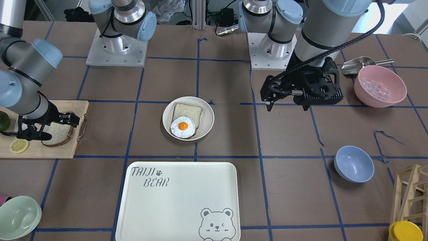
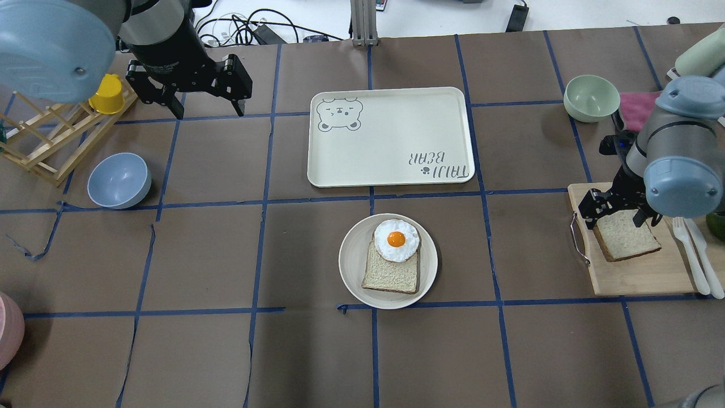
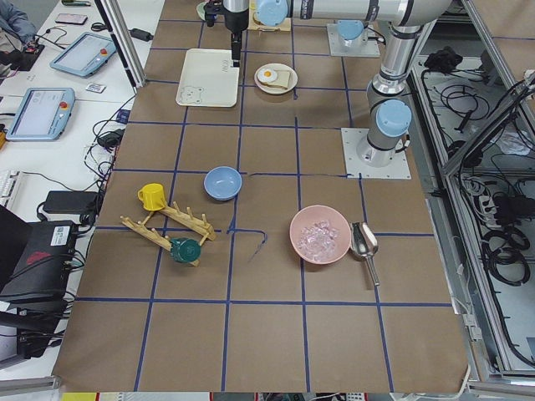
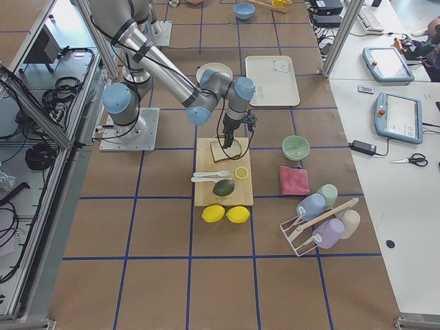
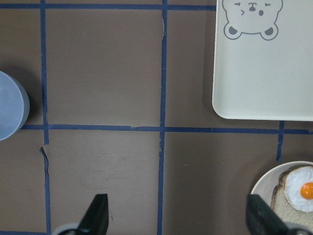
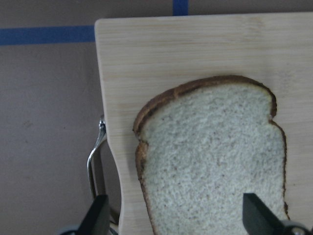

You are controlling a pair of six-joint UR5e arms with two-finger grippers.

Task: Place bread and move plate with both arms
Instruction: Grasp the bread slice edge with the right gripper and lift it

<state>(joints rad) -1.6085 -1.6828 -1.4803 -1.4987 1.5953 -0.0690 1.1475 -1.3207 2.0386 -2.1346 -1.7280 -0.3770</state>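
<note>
The bread (image 2: 626,235), a dark-crusted slice, lies on a wooden cutting board (image 2: 640,275) at the right; it also shows in the front view (image 1: 58,134) and fills the right wrist view (image 6: 215,161). My right gripper (image 2: 620,218) (image 6: 178,218) is open just above it, one finger on each side. The round cream plate (image 2: 351,266) (image 1: 205,117) sits mid-table and holds a paler slice (image 2: 391,272) topped with a fried egg (image 2: 396,241). My left gripper (image 2: 208,105) (image 5: 178,220) is open and empty, high over the table's left part, far from the plate (image 5: 264,183).
The cream bear tray (image 2: 391,136) lies just beyond the plate. A blue bowl (image 2: 119,180), a wooden rack (image 2: 39,147) and a yellow cup (image 2: 106,93) are at the left. A green bowl (image 2: 592,97) and white cutlery (image 2: 694,255) are near the board. A pink bowl (image 1: 380,86) stands beside the left arm.
</note>
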